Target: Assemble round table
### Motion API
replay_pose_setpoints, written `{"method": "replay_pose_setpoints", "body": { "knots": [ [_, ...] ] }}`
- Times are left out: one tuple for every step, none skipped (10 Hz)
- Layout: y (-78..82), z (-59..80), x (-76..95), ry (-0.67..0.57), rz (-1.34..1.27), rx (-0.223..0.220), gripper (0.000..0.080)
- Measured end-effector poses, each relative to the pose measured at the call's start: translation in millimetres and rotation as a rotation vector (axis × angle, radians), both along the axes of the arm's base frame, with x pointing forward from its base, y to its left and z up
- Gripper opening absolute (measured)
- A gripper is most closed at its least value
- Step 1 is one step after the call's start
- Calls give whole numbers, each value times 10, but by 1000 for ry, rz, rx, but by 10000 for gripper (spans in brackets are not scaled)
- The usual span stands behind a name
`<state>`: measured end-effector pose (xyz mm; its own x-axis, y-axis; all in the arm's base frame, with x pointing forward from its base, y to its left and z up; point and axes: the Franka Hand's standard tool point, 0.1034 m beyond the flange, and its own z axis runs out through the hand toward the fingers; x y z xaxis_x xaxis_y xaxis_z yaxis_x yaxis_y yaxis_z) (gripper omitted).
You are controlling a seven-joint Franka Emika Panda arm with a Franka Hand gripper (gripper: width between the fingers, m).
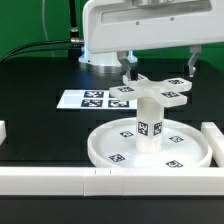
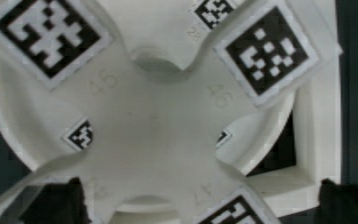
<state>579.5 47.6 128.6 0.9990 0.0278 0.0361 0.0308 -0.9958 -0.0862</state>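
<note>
Holding position above the work, I list what is here.

Item: my gripper [image 1: 158,68], hanging over the cross-shaped piece [image 1: 152,92]. The exterior view shows the left finger over one of that piece's back arms and the right finger out beyond the piece. The wrist view shows dark fingertips [image 2: 43,200] beside the white plastic. Whether they touch it, I cannot tell.

Item: cross-shaped piece, white, tagged on its arms, sitting level on top of the post [image 1: 149,125]. It looks to be touching the post's upper end, though the joint itself is hidden.

Item: post, stubby cylinder, upright at about the middle of the round disc [image 1: 150,145], two tags facing the camera.

Item: round disc, rimmed, lying flat on the black surface [image 1: 35,100], near the front, tags visible around the post.

Item: marker board [image 1: 92,99], flat on the surface beyond the disc, toward the exterior view's left.

Item: white bars [image 1: 60,177], long, along the near edge, with another at the exterior view's right.

Status, as a judgement: the post appears mounted on the disc and the cross placed on the post. Remaining, probably, is seating or tightening the cross, then letting go and checking that the stack stands firm.
</note>
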Motion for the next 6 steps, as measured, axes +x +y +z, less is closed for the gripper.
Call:
{"method": "replay_pose_setpoints", "body": {
  "knots": [
    [17, 15, 2, 3, 144, -21, 649],
    [31, 32, 26, 0, 274, -36, 649],
    [14, 17, 23, -3, 307, -36, 649],
    [-4, 12, 20, -7, 374, -39, 649],
    [-10, 11, 20, -12, 450, -41, 649],
    [-13, 9, 20, -16, 504, -42, 649]
  ]
}}
